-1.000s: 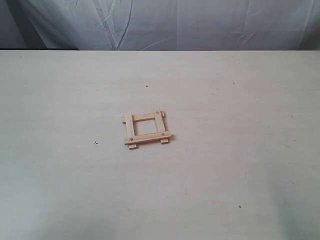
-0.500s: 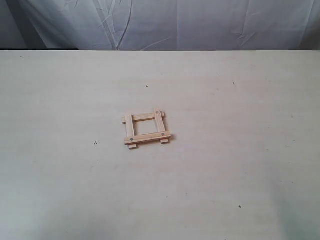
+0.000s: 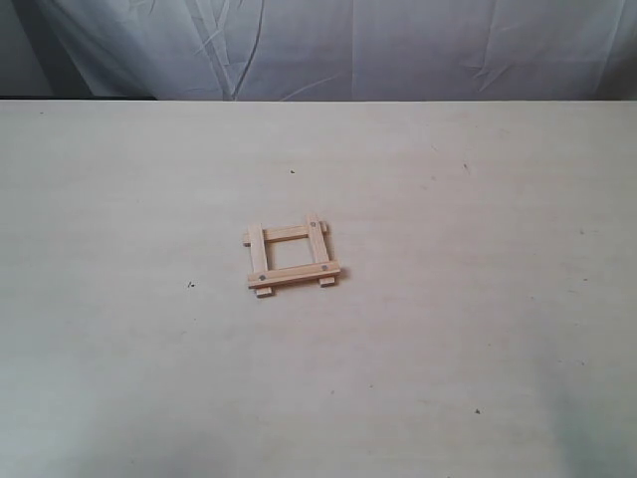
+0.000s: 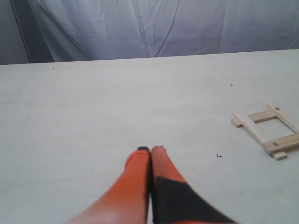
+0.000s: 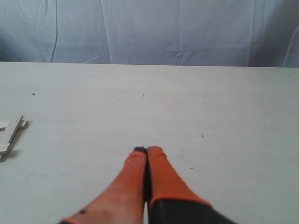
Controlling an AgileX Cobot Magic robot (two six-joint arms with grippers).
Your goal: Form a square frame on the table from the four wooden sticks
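The four wooden sticks lie crossed as a small square frame (image 3: 292, 256) near the middle of the pale table (image 3: 478, 219), ends overhanging, dark dots at some corners. Neither arm shows in the exterior view. In the left wrist view the frame (image 4: 267, 130) lies off to one side, well apart from my left gripper (image 4: 150, 150), whose orange fingers are pressed together with nothing between them. My right gripper (image 5: 147, 150) is likewise shut and empty; only an edge of the frame (image 5: 9, 135) shows at that picture's border.
A wrinkled grey-white cloth (image 3: 338, 45) hangs behind the table's far edge. A few tiny dark specks (image 3: 190, 285) mark the surface. Nothing else stands on the table.
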